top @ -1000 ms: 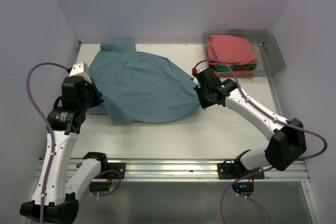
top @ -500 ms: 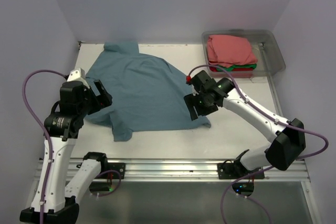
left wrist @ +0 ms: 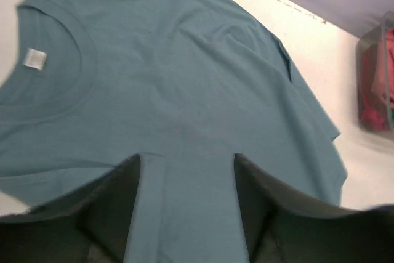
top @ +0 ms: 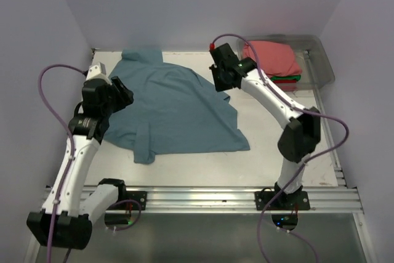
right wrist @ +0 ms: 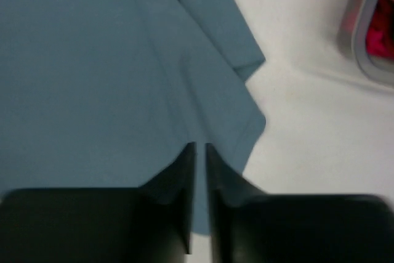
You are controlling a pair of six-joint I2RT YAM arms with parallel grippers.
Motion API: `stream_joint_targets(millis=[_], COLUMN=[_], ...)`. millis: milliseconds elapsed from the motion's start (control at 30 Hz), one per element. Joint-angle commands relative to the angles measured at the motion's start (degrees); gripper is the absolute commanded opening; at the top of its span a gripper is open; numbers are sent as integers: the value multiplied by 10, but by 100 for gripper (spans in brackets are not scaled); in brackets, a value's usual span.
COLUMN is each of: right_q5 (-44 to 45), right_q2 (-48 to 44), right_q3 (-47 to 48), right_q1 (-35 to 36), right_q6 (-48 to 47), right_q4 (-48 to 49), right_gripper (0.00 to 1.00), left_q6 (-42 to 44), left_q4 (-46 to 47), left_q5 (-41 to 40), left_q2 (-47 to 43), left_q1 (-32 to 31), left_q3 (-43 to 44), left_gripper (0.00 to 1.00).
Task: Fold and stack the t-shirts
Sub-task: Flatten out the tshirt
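Blue tee (top: 178,112) is being judged soft and limp, best pinched at hem corners; left jaws spread, right jaws pressed together.

White table (top: 203,164) with a metal rail (top: 203,198) along its near edge. Clear plastic bin (top: 324,60) on the table at the far right corner. Pale lavender walls (top: 197,4) on three sides.

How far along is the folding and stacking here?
Done: a folded stack, pink t-shirt on top, sits in the clear bin. In hand: blue t-shirt spread flat, unfolded; left claw open over it, right claw shut over its edge. Left: fold and stack it.
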Motion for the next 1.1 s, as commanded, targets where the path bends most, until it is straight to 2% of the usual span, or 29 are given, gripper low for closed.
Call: stream_joint_targets(millis=[0, 100, 133, 233, 300, 500, 667, 1067], right_q5=[-8, -40, -48, -82, -94, -124, -124, -183], right_q2=[105, 189, 207, 270, 295, 328, 347, 383], right_q3=[103, 203, 246, 321, 339, 349, 335, 310], right_q1=[-31, -45, -52, -62, -66, -85, -90, -92], right_q6=[-2, 10, 13, 15, 12, 16, 15, 23], right_q4=[33, 24, 18, -2, -3, 11, 11, 23], right_gripper=[0, 0, 0, 0, 0, 0, 0, 0], left_q6=[14, 18, 13, 7, 9, -32, -56, -70], left_q4=[142, 180, 190, 233, 254, 302, 331, 356], left_q5=[24, 30, 35, 44, 44, 58, 1, -37], left_q2=[82, 143, 157, 198, 220, 291, 331, 381], left_q1=[-2, -4, -4, -17, -44, -133, -234, -251], left_q3=[-7, -2, -2, -5, -14, -37, -70, -110], left_gripper=[40, 13, 0, 0, 0, 0, 0, 0])
